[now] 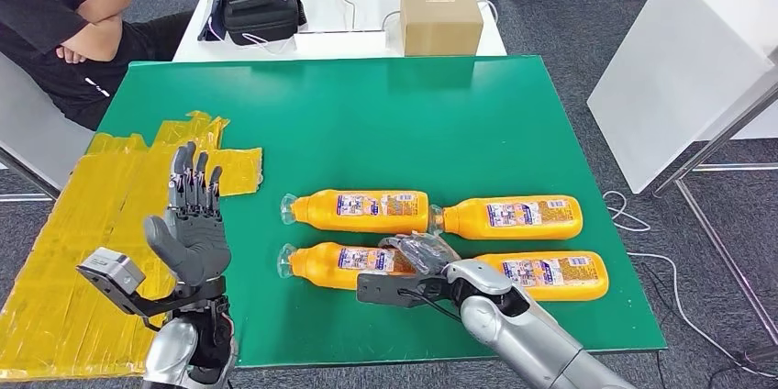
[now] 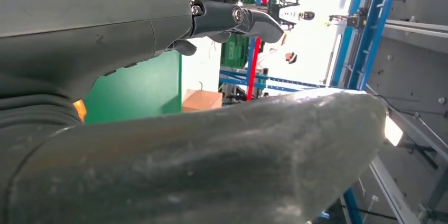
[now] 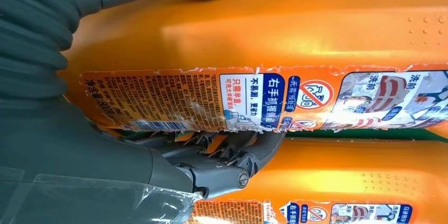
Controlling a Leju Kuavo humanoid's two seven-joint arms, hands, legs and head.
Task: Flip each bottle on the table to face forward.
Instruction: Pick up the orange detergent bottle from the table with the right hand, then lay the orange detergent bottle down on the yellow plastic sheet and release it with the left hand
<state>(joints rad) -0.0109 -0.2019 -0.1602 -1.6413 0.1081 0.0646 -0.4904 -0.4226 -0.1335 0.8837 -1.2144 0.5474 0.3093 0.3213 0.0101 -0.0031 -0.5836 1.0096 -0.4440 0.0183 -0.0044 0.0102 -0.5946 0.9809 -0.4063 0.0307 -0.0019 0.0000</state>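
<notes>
Four orange bottles on green table (image 1: 367, 105), two rows, all on their sides.
Right hand (image 1: 417, 256): over near-left bottle (image 1: 344, 263), fingers (image 3: 232, 152) and thumb wrapped round its body, gripping.
Left hand (image 1: 193, 224): raised at left, spread, empty.
Step, judged: lift bottle; keep grip mid-body, clear of far-left bottle (image 1: 367, 210) just beside.

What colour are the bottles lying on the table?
Orange bottles, with white-and-blue labels; clearest in the right wrist view.
</notes>
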